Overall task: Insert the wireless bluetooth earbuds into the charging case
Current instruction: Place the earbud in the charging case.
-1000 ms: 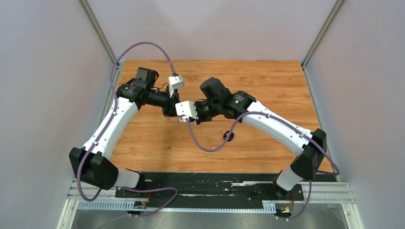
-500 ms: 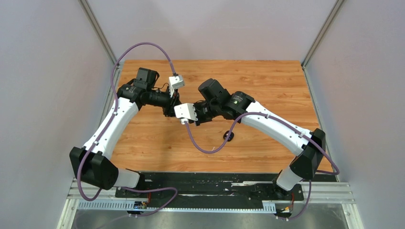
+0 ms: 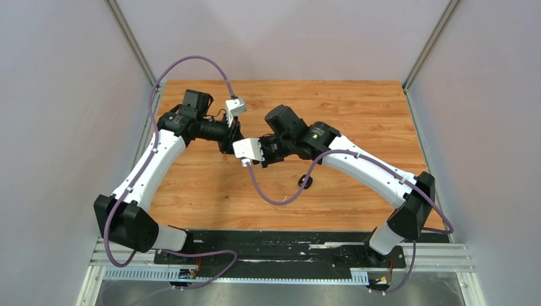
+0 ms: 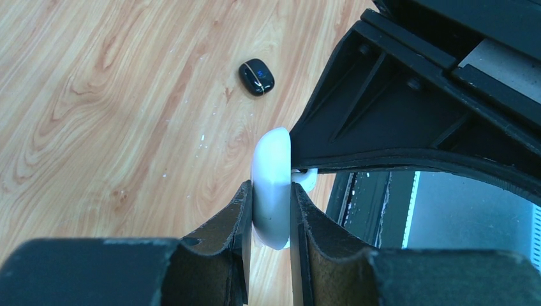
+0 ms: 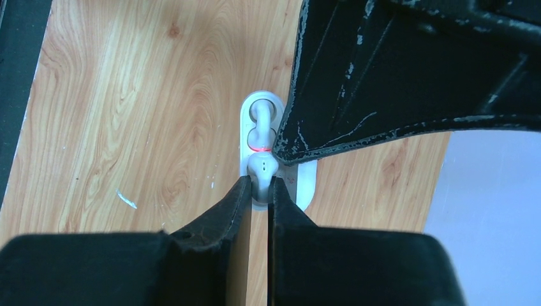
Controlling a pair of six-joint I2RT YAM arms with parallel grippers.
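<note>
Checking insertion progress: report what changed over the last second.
The right gripper, pinching a small white plastic earbud, edged slightly left toward the left gripper. Nothing was grasped or released. The left gripper kept clamping the white pebble-shaped charging case; the small glossy black item stayed put.

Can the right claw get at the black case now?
Probably not yet: the right claw is shut on a white earbud. The black case lies uncovered beside that arm, so the way looks free otherwise.
</note>
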